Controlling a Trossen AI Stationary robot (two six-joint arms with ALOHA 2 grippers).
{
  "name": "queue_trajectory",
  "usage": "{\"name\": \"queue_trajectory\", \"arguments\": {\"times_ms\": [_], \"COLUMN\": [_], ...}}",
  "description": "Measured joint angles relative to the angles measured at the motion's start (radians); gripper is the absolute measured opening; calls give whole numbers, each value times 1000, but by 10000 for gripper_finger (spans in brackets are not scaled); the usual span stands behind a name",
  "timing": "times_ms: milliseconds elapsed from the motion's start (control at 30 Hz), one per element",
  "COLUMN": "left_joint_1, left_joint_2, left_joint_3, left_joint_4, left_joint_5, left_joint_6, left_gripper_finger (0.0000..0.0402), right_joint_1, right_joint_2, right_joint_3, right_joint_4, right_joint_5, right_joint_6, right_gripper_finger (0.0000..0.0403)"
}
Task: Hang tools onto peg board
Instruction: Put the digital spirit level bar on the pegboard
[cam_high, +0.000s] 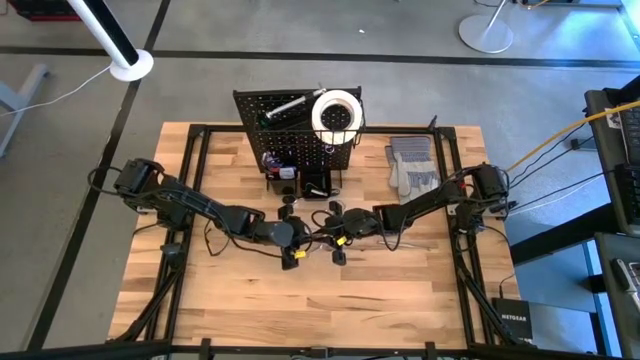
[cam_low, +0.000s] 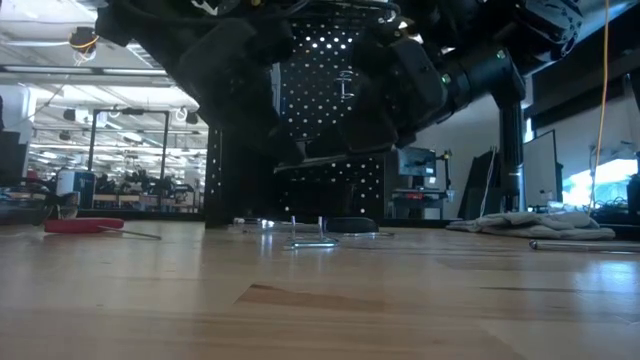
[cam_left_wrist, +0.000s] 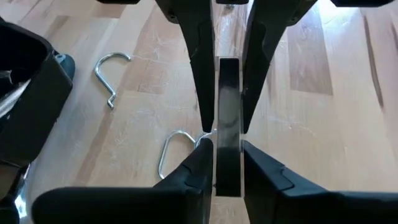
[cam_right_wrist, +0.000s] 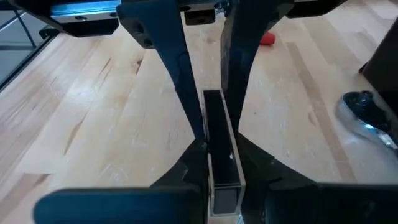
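Two grippers meet at the table's centre, just in front of the peg board (cam_high: 290, 125). Left gripper (cam_left_wrist: 227, 146) and right gripper (cam_right_wrist: 214, 146): jaws narrow, both clamping one flat black bar (cam_left_wrist: 228, 124) from opposite ends. Two metal hooks (cam_left_wrist: 112, 74) lie on the table (cam_high: 400, 290) beneath.

table (cam_high: 400, 300): pale wood, matt | hooks (cam_left_wrist: 112, 78): shiny wire (metal) | gloves (cam_high: 412, 165): grey cloth
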Motion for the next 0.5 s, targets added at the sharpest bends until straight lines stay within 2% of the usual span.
{"name": "queue_trajectory", "arguments": {"times_ms": [100,267,500], "left_joint_1": [0,-1,-28], "left_joint_2": [-24,-124,-300], "left_joint_3": [1,0,0], "left_joint_4": [-34,-203,-472], "left_joint_5": [-2,7,18], "left_joint_6": [-18,-100,-303], "left_gripper_finger": [74,118,142], "right_joint_1": [0,-17,-141], "right_joint_2": [-27,-102,-136], "right_joint_3": [0,0,1], "right_joint_4": [-28,-129,-172], "right_joint_5": [41,165,292], "right_joint_6": [-4,-51,-65], "right_gripper_finger": [49,53,55]}}
